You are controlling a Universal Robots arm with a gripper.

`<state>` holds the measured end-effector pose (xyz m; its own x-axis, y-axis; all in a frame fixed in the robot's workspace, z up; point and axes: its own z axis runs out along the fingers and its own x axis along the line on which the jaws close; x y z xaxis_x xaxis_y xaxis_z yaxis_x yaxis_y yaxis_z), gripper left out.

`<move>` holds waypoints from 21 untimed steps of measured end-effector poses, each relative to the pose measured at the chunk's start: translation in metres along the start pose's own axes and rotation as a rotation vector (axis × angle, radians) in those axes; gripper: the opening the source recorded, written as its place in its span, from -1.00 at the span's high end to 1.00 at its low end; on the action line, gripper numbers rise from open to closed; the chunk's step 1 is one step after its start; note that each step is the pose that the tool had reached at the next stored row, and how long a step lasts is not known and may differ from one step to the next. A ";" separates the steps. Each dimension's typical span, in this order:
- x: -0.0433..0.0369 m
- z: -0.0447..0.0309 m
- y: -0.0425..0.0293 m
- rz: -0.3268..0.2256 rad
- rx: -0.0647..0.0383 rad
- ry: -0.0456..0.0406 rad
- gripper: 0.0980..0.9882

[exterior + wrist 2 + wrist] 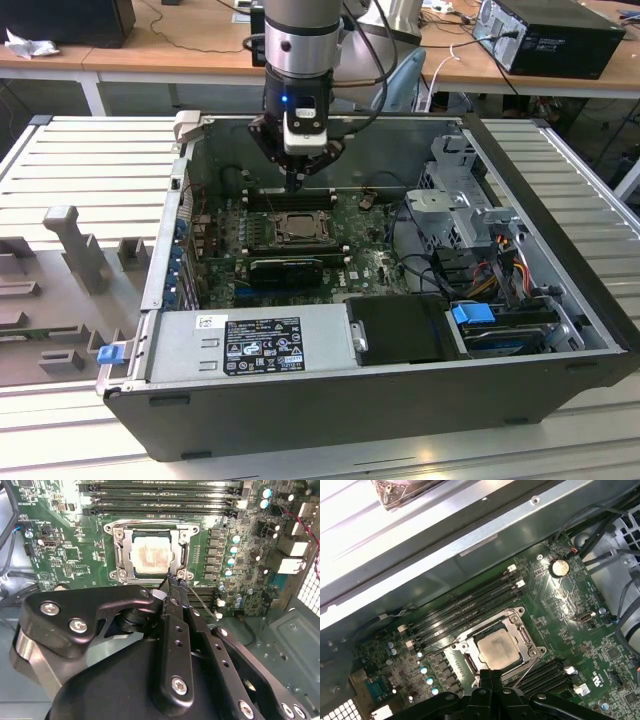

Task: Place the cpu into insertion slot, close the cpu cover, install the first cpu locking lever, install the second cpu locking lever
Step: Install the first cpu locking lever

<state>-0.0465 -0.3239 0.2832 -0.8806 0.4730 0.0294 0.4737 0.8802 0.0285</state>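
Note:
The cpu [150, 555] [497, 650] lies flat in the insertion slot [116, 550] [465, 652] on the green board, its pale metal top showing through the window of the cpu cover [182, 555] [522, 632], which is folded down over it. A thin wire locking lever [205, 604] [530, 672] slants away from the socket's corner near my fingertips. My gripper [294, 183] [172, 581] [492, 675] hangs just above the socket's edge, shut, fingers pressed together with nothing visible between them. In the exterior view the cpu [297, 227] sits right below the fingertips.
Long black memory slots [160, 500] [465, 610] flank the socket. The open case holds a power supply [250, 340], a black card [285, 270], a drive cage [460, 200] and cables [505, 260]. A coin battery [559, 568] sits on the board by the case wall [470, 545].

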 end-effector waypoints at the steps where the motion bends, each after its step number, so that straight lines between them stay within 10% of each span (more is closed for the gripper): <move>1: 0.0000 0.0000 0.0000 -0.008 0.000 0.0002 0.98; 21: 0.0010 0.0005 -0.0005 -0.301 0.009 0.0086 0.98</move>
<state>-0.0476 -0.3239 0.2828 -0.9813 0.1901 0.0294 0.1909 0.9812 0.0285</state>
